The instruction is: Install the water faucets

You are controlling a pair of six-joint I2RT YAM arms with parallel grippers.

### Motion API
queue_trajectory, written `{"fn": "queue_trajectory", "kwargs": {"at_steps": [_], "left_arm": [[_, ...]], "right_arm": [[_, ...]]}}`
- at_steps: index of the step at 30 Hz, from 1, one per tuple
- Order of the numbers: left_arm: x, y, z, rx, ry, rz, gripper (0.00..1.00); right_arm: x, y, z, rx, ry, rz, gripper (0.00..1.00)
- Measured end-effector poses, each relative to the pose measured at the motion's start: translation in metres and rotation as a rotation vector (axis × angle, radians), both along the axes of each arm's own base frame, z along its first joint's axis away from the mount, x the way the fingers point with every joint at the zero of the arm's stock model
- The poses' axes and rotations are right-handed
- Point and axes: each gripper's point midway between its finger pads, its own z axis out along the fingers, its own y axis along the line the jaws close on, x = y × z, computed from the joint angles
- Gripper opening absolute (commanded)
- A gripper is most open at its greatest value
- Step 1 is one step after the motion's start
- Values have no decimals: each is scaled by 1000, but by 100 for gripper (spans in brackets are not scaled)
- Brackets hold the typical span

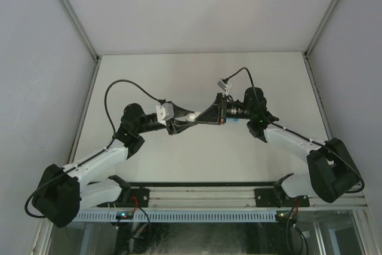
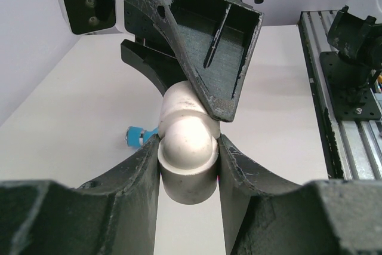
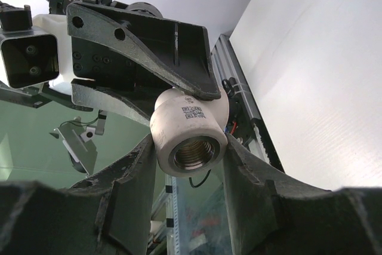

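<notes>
A white-grey elbow pipe fitting [image 1: 191,116] hangs in mid-air over the table's middle, held between both grippers. My left gripper [image 2: 188,147] is shut on its rounded end [image 2: 186,162]. My right gripper [image 3: 190,147] is shut on its other end [image 3: 190,135], whose brass threaded opening faces that camera. The right gripper's fingers [image 2: 221,58] show above the fitting in the left wrist view. A bright blue faucet [image 2: 138,136] lies on the table behind the fitting. In the top view it is a blue speck [image 1: 237,119] under the right wrist.
The white table [image 1: 197,76] is walled at the back and on both sides. An aluminium rail [image 1: 203,194] with the arm bases runs along the near edge. It also shows in the left wrist view [image 2: 352,106].
</notes>
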Motion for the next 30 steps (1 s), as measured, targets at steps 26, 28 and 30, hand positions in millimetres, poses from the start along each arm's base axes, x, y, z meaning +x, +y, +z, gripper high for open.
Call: {"fn": "queue_trajectory", "kwargs": {"at_steps": [26,28,30], "left_arm": [[8,23,-30,-72,68,122,0],[7,24,-30,-75,66,121,0],[5,24,-30,-79,64,120,0]], "right_arm": [[73,-95,-47,-325,-99,-426,71],[96,-123,-71,-465,-70,-535,70],[113,-144,-94,-591,-30,-594,68]]}}
